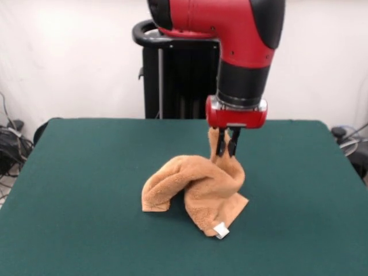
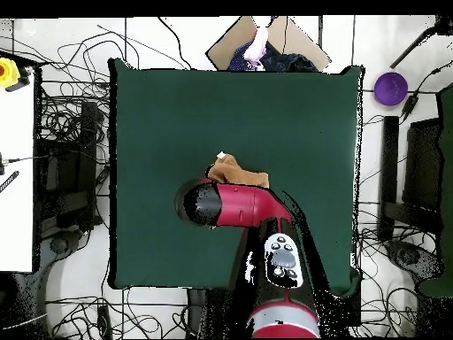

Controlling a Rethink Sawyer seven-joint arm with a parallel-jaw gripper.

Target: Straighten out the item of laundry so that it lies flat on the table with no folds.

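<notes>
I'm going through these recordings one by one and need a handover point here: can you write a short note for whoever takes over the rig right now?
Gripper: shut on a raised corner of the towel, pinching it just above the heap.
Towel: near the middle of the green table, bunched and twisted, one part lifted toward the gripper, the rest resting on the felt. White tag sits at the lower edge nearest the front camera. In the overhead view the arm hides most of the towel.
Done: a corner is grasped.
Left: the whole spreading; the towel is folded over itself, not flat.
</notes>
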